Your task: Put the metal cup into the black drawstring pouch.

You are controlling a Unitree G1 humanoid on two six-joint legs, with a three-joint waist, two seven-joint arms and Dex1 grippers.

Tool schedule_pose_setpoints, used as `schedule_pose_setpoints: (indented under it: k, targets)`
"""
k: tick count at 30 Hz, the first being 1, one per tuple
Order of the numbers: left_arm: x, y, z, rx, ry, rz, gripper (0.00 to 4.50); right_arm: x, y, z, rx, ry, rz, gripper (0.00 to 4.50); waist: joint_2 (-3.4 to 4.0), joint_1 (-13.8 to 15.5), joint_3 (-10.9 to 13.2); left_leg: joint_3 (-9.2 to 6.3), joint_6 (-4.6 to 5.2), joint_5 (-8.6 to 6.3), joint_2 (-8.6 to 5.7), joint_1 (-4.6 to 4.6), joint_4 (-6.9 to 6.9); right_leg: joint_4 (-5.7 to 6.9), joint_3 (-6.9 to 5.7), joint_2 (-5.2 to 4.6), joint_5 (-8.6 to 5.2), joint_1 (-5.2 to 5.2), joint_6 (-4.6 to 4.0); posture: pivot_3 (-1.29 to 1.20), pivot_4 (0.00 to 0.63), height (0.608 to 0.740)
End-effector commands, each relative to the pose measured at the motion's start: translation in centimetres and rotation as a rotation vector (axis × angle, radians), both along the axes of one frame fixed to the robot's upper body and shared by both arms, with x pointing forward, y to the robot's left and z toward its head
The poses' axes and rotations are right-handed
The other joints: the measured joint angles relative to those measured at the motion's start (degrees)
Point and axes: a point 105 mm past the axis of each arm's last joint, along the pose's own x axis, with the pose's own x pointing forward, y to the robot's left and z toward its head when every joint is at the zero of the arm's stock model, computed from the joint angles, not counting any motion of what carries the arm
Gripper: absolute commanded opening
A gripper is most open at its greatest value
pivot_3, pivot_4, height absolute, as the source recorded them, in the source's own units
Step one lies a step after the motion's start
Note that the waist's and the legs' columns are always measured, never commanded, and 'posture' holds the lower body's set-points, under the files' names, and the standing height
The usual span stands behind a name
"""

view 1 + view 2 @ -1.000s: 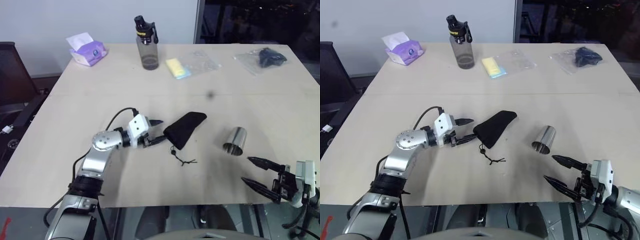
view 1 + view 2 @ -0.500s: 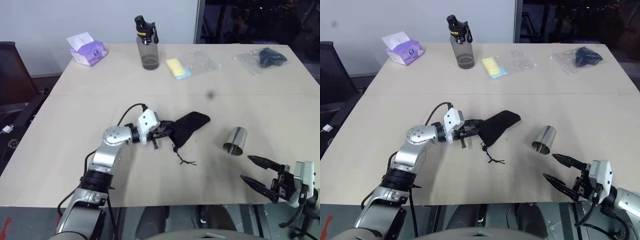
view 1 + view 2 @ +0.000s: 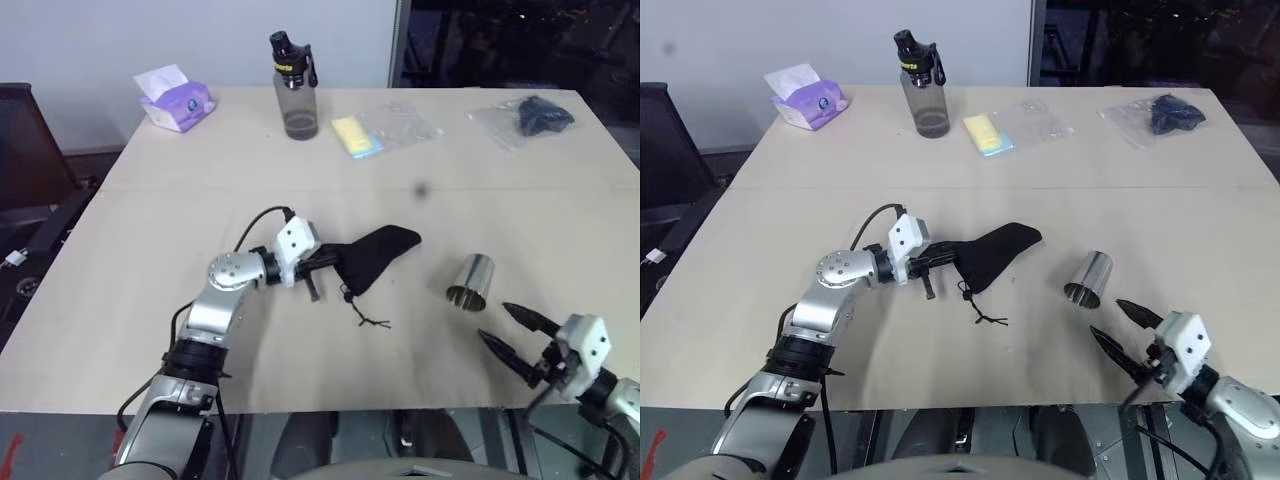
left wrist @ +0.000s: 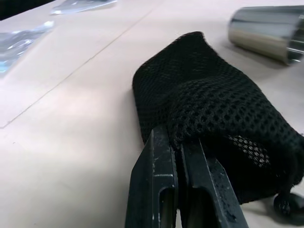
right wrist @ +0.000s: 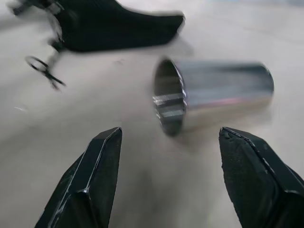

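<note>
The black drawstring pouch (image 3: 378,254) lies on its side at the middle of the table, its knotted cord (image 3: 368,318) trailing toward me. My left gripper (image 3: 326,262) is shut on the mesh fabric at the pouch's mouth (image 4: 213,95). The metal cup (image 3: 471,282) lies on its side to the right of the pouch, with its open end facing me. My right gripper (image 3: 494,321) hovers open just short of the cup's mouth (image 5: 223,92), not touching it, with the cup lined up between the fingers.
At the back of the wooden table (image 3: 150,330) stand a grey water bottle (image 3: 293,90), a purple tissue pack (image 3: 176,102), a yellow item in clear plastic (image 3: 356,136) and a dark object in a clear bag (image 3: 532,116). The table's near edge runs just under my right gripper.
My left gripper was open beside the pouch, then reached its mouth and shut on the fabric. My right gripper has moved forward and swung toward the cup, still open.
</note>
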Motion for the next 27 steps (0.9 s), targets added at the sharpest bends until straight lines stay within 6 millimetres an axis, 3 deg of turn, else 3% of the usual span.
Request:
schedule_pose_setpoints:
  k: [1, 8, 11, 16, 21, 27]
  targets:
    - [0.2, -0.4, 1.3, -0.002, -0.054, 0.015, 0.09, 2.0, -0.4, 0.0, -0.04, -0.065, -0.135, 3.3, -0.01, -0.11, -0.01, 0.01, 0.0, 0.0, 0.0, 0.0, 0.0, 0.0, 0.01, 0.0, 0.0, 0.0, 0.0, 0.0, 0.15, 0.74]
    - [0.2, -0.1, 0.9, 0.014, -0.041, 0.052, 0.09, 4.9, -0.6, -0.9, 0.007, -0.086, -0.333, 3.3, 0.0, -0.04, -0.02, -0.01, 0.0, 0.0, -0.02, -0.01, -0.01, 0.02, 0.01, 0.01, 0.02, -0.01, -0.03, 0.0, 0.15, 0.74]
    - [0.4, 0.1, 0.6, 0.037, -0.05, 0.084, 0.0, 5.9, -1.2, -0.7, 0.062, -0.1, -0.418, 2.42, 0.0, -0.07, -0.02, -0.02, 0.0, 0.0, -0.02, -0.02, -0.01, 0.02, 0.02, 0.01, 0.07, -0.01, -0.12, 0.0, 0.15, 0.74]
    - [0.8, 0.4, 0.8, 0.034, -0.052, 0.14, 0.0, 6.2, -1.0, -0.6, 0.078, -0.103, -0.416, 0.06, -0.01, -0.09, -0.03, -0.04, 0.0, 0.0, -0.02, -0.01, -0.01, 0.03, 0.01, 0.02, 0.08, 0.0, -0.13, 0.0, 0.15, 0.74]
    - [1.7, 0.4, 2.3, -0.008, -0.048, 0.212, 0.0, 7.0, -0.5, 1.3, 0.072, -0.165, -0.35, 0.06, -0.02, -0.07, -0.03, -0.05, 0.0, 0.01, -0.03, -0.01, 0.0, 0.03, 0.01, 0.02, 0.08, 0.01, -0.13, 0.0, 0.15, 0.74]
    - [4.3, 0.1, 5.8, -0.082, -0.073, 0.36, 0.0, 8.2, 3.4, 4.8, 0.027, -0.259, -0.128, 0.06, -0.03, -0.32, -0.02, -0.08, 0.01, 0.01, -0.04, 0.01, 0.04, 0.07, 0.01, 0.06, 0.02, 0.01, -0.02, 0.0, 0.15, 0.74]
